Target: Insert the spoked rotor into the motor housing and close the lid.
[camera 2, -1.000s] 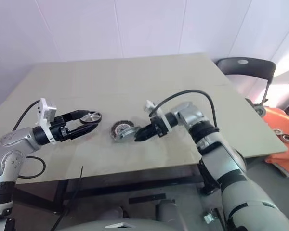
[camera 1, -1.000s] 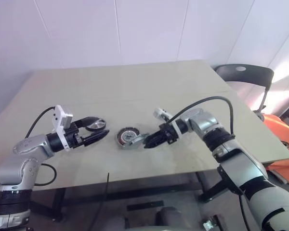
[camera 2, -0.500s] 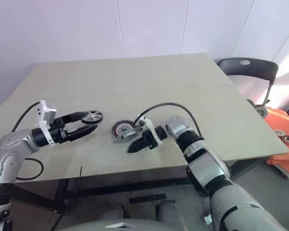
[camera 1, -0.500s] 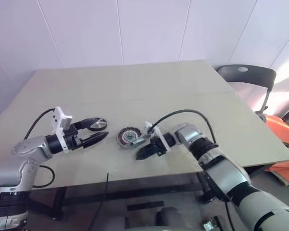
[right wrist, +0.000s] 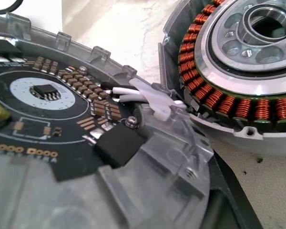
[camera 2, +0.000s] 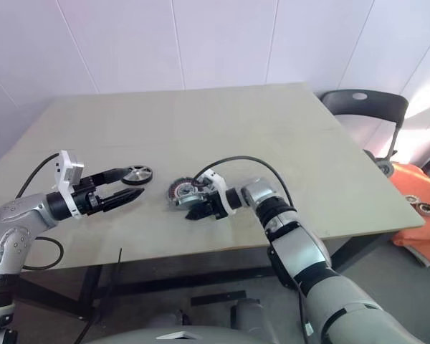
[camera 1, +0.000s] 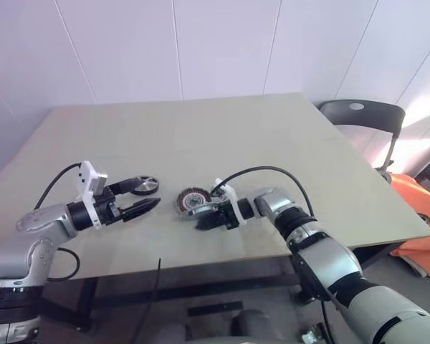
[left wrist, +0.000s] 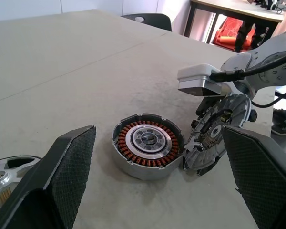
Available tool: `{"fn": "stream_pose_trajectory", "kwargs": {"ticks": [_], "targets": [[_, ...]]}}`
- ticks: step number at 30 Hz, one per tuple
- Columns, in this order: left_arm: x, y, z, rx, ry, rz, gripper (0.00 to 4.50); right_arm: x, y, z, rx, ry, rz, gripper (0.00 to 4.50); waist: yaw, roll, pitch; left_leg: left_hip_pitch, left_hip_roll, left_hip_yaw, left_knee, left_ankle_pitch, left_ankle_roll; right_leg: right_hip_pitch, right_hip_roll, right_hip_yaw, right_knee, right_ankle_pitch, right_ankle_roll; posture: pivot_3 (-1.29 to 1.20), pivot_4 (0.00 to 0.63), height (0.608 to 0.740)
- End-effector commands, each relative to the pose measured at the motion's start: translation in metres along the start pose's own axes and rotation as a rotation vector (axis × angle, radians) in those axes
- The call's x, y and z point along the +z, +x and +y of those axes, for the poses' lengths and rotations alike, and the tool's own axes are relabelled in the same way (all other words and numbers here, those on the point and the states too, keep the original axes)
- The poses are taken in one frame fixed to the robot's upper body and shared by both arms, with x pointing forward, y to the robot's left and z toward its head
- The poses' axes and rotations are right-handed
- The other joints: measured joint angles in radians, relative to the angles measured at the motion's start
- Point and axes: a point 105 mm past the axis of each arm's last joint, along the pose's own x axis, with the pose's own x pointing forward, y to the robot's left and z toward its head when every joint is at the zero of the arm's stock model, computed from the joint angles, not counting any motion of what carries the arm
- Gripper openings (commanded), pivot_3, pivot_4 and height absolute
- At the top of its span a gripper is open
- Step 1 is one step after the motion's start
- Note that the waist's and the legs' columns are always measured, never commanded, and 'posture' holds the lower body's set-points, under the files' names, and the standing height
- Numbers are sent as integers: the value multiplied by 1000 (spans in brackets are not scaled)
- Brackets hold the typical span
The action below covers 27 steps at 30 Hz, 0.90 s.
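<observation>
The motor housing (left wrist: pixel 148 150) sits open on the table (camera 1: pixel 201 136), a low round shell holding a ring of copper windings around a silver hub with a central hole. Nothing else is inside it: the rotor has not gone in.

The lid (left wrist: pixel 214 138) stands tilted on edge against the housing's right side, its inner face, a dark circuit board, turned toward the housing and joined to it by short white wires. The right gripper (camera 1: pixel 209 218) appears low behind the lid, its fingers part open.

Over the last second this arm has dropped low to the table and swung in toward the housing, rolling its wrist, while the lid leans open beside the housing. That looks like clearing the opening – the housing's top is free for the rotor.

The spoked rotor (camera 1: pixel 145 185) lies flat on the table well left of the housing. The left gripper (camera 2: pixel 132 182) hangs just beside it with fingers spread wide, holding nothing – it has not moved
</observation>
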Motion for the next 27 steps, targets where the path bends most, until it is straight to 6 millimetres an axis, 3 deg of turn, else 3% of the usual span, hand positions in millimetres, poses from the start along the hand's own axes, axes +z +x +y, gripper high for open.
{"fn": "stream_pose_trajectory", "kwargs": {"ticks": [1,12,17,22,27], "targets": [[15,0,2,-4,49,-26,4482,7,-15,-9,-55,-31,-6,1088,1,0,0,-1,0,0,1,0,0,0,0,0,0,0,0,0,0,740],[15,4,4,-20,42,-31,4482,7,-54,-31,-194,-14,-83,1088,2,1,1,-4,-1,-1,3,0,0,-2,-1,0,-1,0,0,0,0,740],[15,6,4,-28,42,-30,4482,12,-58,-34,-217,24,-154,1088,-1,2,1,-6,0,-1,2,0,1,-4,0,0,-1,0,0,0,0,740],[16,9,4,-44,41,-27,4482,-2,-57,-11,-23,35,-77,1088,1,2,1,-6,0,-1,1,-1,1,-4,0,0,-1,0,1,0,0,740],[11,6,-2,-74,33,-9,4482,1,-65,-3,32,45,-92,1088,1,2,2,-6,-1,0,1,-1,2,-4,0,0,-1,0,2,0,0,740]]}}
